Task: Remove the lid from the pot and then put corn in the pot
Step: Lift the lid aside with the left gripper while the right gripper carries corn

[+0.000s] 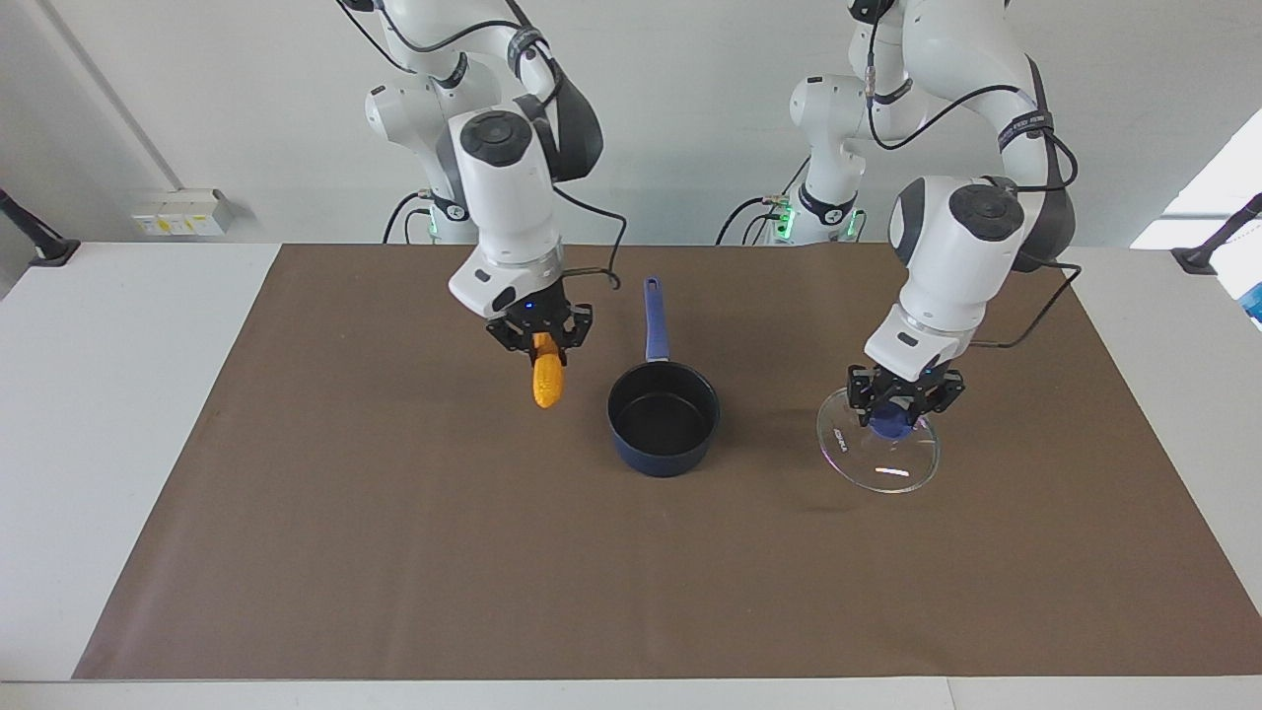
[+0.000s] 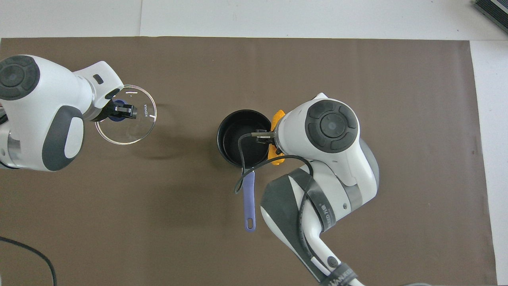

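The pot (image 1: 663, 418) stood uncovered near the middle of the brown mat (image 1: 394, 552), its black inside bare with nothing in it, and its long blue handle (image 1: 656, 320) pointed toward the robots. The right gripper (image 1: 540, 340) hung in the air beside the pot, toward the right arm's end of the table, its fingers clamped on the middle of the corn (image 1: 547, 380). The cob was held about level across the fingers, sticking out on both sides, clear of the mat and outside the pot's rim. In the overhead view the right arm's wrist covered most of the cob, and only orange bits of it (image 2: 278, 116) showed at the edge of the pot (image 2: 238, 135). The left gripper (image 1: 905, 396) was toward the left arm's end of the table, well apart from the pot, its fingers closed on the blue knob (image 1: 895, 422) of the lid (image 1: 877, 459). The lid was held about level, with its glass disc facing down. Whether its rim touched the mat could not be told. The overhead view showed the lid (image 2: 131, 131) as a clear ring under the left gripper (image 2: 123, 110).
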Available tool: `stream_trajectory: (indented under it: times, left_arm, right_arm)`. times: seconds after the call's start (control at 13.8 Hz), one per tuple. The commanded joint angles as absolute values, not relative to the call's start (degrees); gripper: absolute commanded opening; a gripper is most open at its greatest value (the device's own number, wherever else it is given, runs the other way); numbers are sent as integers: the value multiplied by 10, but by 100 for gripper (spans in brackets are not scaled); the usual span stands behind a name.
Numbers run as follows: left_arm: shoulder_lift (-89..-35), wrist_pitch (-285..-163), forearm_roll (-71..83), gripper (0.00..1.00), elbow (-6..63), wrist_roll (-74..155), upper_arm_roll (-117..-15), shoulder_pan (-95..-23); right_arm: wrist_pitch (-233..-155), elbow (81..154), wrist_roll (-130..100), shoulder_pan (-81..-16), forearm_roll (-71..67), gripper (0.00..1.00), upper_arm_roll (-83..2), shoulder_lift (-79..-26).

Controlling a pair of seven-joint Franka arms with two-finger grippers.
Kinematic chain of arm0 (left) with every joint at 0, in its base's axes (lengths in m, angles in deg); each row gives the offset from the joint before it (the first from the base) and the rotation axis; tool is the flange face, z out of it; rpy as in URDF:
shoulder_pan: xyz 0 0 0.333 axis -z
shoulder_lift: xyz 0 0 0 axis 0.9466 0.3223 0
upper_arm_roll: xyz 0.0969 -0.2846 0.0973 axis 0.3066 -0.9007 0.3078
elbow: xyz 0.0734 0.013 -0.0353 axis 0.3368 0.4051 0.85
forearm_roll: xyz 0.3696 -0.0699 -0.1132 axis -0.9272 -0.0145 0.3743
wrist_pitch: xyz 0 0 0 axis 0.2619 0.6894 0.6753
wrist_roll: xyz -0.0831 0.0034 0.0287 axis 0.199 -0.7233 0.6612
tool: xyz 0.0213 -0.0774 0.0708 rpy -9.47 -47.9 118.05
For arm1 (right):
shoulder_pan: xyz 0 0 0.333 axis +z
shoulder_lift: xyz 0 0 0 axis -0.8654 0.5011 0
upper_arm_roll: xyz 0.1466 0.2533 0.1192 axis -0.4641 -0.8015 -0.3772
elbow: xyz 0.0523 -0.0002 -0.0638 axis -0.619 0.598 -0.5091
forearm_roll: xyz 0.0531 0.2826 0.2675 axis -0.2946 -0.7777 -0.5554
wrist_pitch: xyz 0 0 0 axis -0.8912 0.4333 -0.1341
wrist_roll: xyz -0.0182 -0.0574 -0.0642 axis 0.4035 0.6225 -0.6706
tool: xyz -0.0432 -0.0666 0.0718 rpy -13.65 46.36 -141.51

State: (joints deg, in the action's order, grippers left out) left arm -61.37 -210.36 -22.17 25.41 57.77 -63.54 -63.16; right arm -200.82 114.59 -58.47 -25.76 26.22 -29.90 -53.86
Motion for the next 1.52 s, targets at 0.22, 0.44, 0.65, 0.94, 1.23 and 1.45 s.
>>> stream_trajectory:
  times: [0.22,0.44,0.65,0.94,1.23,1.45]
  left_arm:
    - [-623,-2205,-212,7,333,680,-641,-722]
    - [-608,-2210,-209,8,335,699,-642,-740]
    - [-606,-2209,-207,10,358,700,-641,-742]
    - [-613,-2218,-198,15,384,700,-642,-751]
    - [-612,-2217,-192,50,385,698,-641,-749]
    - [-610,-2216,-193,100,381,696,-641,-743]
  right_arm:
    - [-2073,1123,-651,-237,250,0,-308,-463]
    - [-2077,1112,-679,-230,238,0,-317,-446]
    - [-2079,1111,-673,-229,228,0,-317,-427]
    - [-2105,1092,-655,-248,223,0,-317,-408]
    - [-2107,1080,-653,-250,223,0,-318,-399]
    - [-2108,1083,-652,-244,221,6,-318,-400]
